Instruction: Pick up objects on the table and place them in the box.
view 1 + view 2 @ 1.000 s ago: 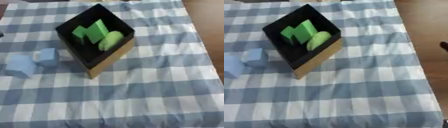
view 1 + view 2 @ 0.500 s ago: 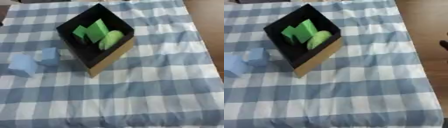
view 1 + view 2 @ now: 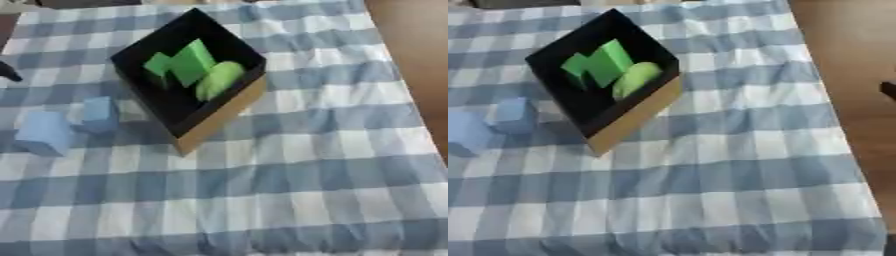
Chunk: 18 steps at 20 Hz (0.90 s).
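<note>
Box (image 3: 219, 112), green shapes (image 3: 194, 62), two blue blocks (image 3: 70, 122) unmoved — only camera and left hand shifted; fingers' state: cannot tell.

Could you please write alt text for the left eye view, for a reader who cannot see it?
An open black-lined box on a blue checked tablecloth holds green blocks and a yellow-green rounded piece. Two blue blocks lie to its left.

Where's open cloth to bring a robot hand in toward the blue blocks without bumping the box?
Bare checked cloth spans everything in front of and right of the box. It is crowded left of the box: two blue blocks sit close beside its wall. Approach from the front-left.
</note>
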{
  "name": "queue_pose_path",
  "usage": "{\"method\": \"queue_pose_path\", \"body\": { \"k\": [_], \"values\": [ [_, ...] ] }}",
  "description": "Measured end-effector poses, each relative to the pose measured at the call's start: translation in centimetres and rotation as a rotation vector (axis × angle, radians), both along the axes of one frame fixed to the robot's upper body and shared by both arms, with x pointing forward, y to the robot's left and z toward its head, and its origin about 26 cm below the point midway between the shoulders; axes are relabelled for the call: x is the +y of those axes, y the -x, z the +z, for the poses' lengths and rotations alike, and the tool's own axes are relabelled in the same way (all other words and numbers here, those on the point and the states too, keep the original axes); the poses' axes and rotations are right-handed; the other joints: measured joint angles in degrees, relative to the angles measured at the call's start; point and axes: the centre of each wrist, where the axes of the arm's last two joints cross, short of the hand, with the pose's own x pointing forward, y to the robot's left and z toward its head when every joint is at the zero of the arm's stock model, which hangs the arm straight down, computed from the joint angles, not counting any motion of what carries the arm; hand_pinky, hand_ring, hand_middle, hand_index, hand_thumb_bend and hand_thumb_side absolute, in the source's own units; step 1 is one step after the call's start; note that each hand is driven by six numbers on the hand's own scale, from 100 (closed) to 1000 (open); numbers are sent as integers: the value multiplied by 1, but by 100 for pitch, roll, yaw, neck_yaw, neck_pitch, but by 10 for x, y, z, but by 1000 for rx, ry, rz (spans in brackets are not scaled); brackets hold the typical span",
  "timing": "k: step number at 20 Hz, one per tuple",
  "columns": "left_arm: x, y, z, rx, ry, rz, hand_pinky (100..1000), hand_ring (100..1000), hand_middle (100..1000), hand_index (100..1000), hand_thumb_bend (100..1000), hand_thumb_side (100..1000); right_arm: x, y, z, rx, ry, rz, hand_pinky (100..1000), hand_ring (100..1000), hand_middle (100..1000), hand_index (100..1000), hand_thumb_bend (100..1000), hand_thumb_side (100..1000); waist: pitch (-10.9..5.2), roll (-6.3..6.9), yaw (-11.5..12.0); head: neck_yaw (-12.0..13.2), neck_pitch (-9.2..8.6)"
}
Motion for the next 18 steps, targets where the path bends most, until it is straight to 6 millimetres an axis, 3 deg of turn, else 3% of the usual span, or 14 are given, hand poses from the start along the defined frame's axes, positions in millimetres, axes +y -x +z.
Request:
{"method": "queue_pose_path", "body": {
  "k": [10, 18],
  "values": [
    [-7, -2, -21, 16, -2, 4, 976, 964, 886, 961, 774, 168, 1, -2, 2, 7, 2, 3, 944, 1000, 461, 958, 100, 547, 0, 0, -69, 34, 0],
    [-11, -15, -38, 17, 4, 43, 975, 962, 888, 963, 738, 169, 2, -2, 1, 13, 8, 6, 945, 1000, 458, 959, 100, 548, 2, 0, -122, 68, 0]
  ]
}}
